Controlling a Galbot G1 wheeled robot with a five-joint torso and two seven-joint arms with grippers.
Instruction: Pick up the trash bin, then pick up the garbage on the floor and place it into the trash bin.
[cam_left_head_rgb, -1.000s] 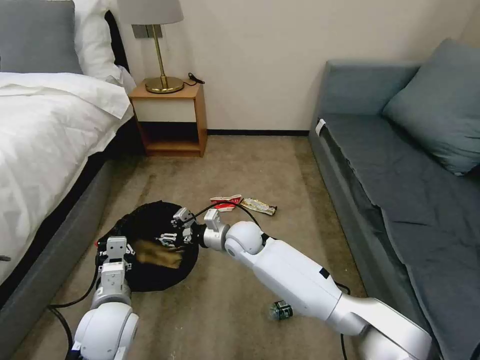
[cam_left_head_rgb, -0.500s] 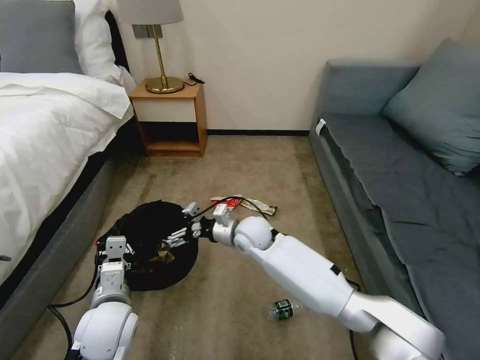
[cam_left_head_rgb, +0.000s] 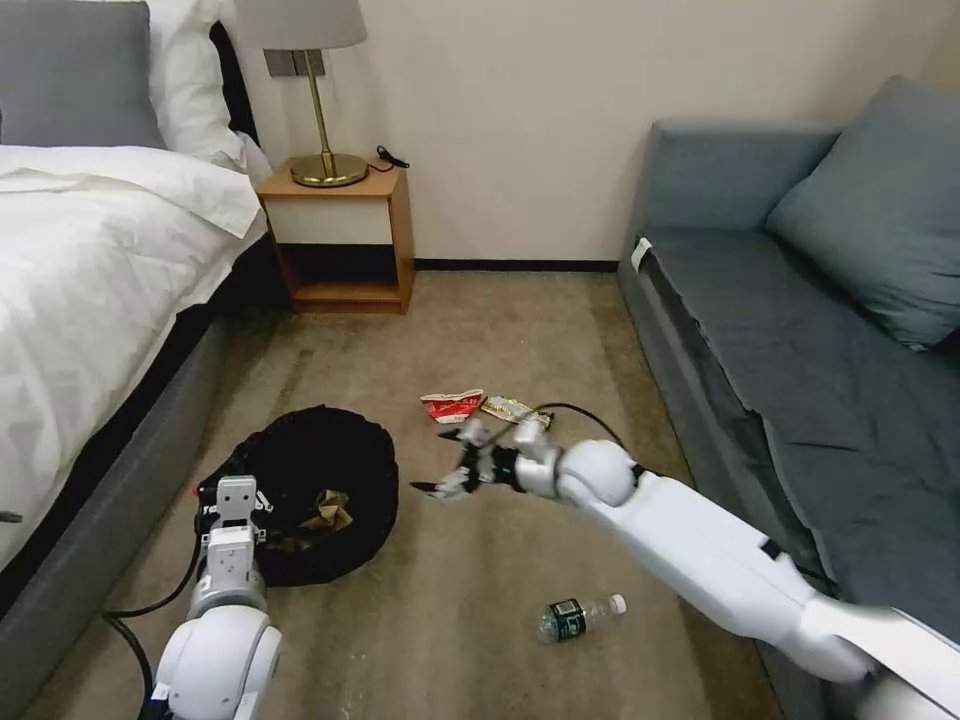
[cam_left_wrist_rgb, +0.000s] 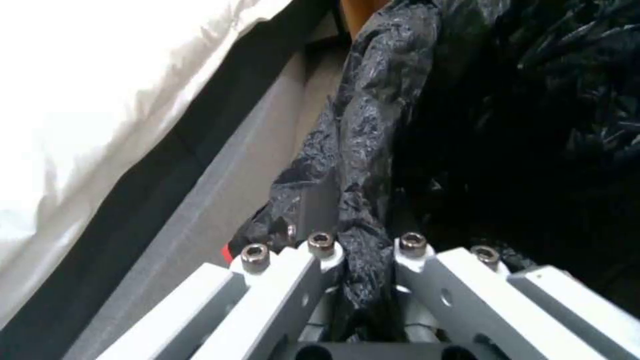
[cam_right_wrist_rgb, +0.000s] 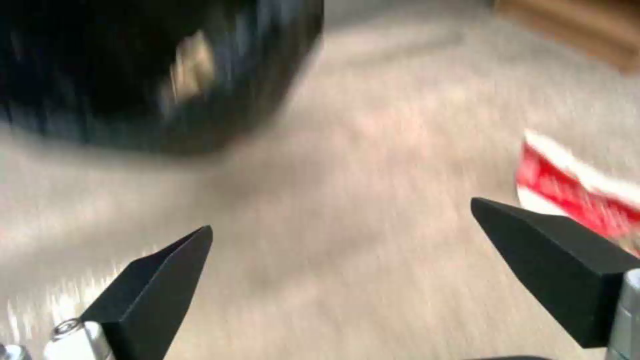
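Observation:
The trash bin (cam_left_head_rgb: 330, 455), lined with a crinkly black bag, is held up off the carpet beside the bed. A crumpled brown paper bag (cam_left_head_rgb: 326, 510) lies inside it. My left gripper (cam_left_head_rgb: 232, 488) is shut on the bin's near rim; the left wrist view shows the fingers (cam_left_wrist_rgb: 313, 255) pinching the black bag (cam_left_wrist_rgb: 373, 150). My right gripper (cam_left_head_rgb: 447, 462) hangs open and empty over the carpet between the bin and the red-and-white cup (cam_left_head_rgb: 452, 405). The right wrist view has the gripper (cam_right_wrist_rgb: 341, 220), the bin (cam_right_wrist_rgb: 133, 100) and the cup (cam_right_wrist_rgb: 573, 192). A yellowish wrapper (cam_left_head_rgb: 512, 409) lies beside the cup. The clear bottle (cam_left_head_rgb: 578, 617) lies nearer me.
A bed (cam_left_head_rgb: 90, 300) runs along the left and a grey sofa (cam_left_head_rgb: 800, 380) along the right. At the far wall stands a wooden nightstand (cam_left_head_rgb: 345, 240) with a brass lamp (cam_left_head_rgb: 325, 120). Open carpet lies between the bed and the sofa.
My right gripper has drawn out of the bin and swung right, open. The brown paper bag it carried now lies inside the bin. The left arm has not moved.

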